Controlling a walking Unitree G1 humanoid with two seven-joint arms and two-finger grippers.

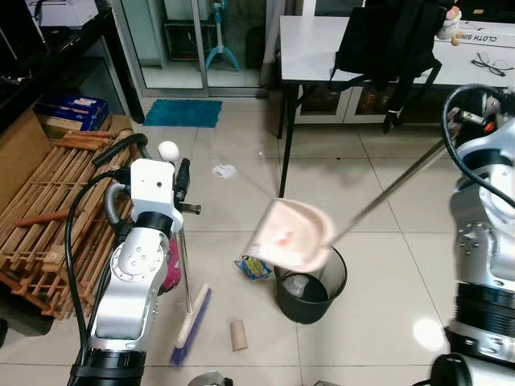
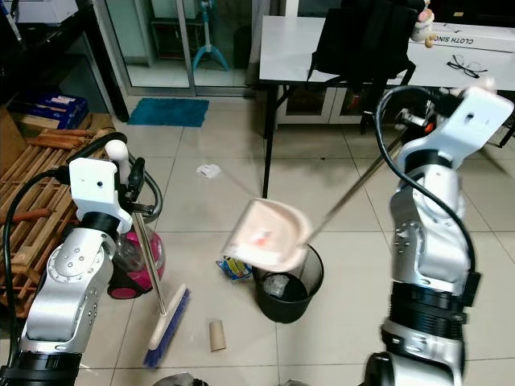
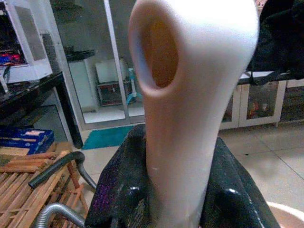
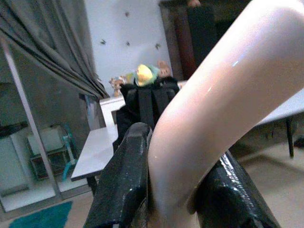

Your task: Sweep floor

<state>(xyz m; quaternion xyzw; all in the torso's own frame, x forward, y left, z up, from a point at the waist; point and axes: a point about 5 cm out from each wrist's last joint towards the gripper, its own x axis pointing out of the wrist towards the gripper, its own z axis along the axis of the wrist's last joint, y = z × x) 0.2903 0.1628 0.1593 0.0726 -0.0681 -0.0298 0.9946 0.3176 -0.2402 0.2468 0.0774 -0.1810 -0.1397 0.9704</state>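
Tilted over the round black waste bin (image 1: pixel 310 285): pale pink plastic dustpan (image 1: pixel 290 235) on its long thin metal handle (image 1: pixel 386 193), a scrap of orange-and-white litter on the pan, mouth angled down toward the bin. Right gripper (image 4: pixel 183 190) clamped tight on the pale pink curved grip of that handle, up high near the white counter (image 1: pixel 322 44). Left gripper (image 3: pixel 175 190) closed around the cream hollow-topped handle of the blue-bristled broom (image 1: pixel 191 326), bristles resting on the tiled floor (image 1: pixel 241 201). Risk from here, as a judgement: pan sits partly off the bin's rim, so a fast tip could drop the litter beside the bin rather than in it; the long handle could also swing into the counter leg. Not yet swept up: brown cardboard tube (image 1: pixel 238 334) near the broom, blue snack wrapper (image 1: pixel 254 268) just beside the bin, crumpled white paper (image 1: pixel 224 170) farther off. Dustpan blurred, so its contents hard to read; bin's inside partly hidden behind the pan; broom handle's lower run thin and faint.
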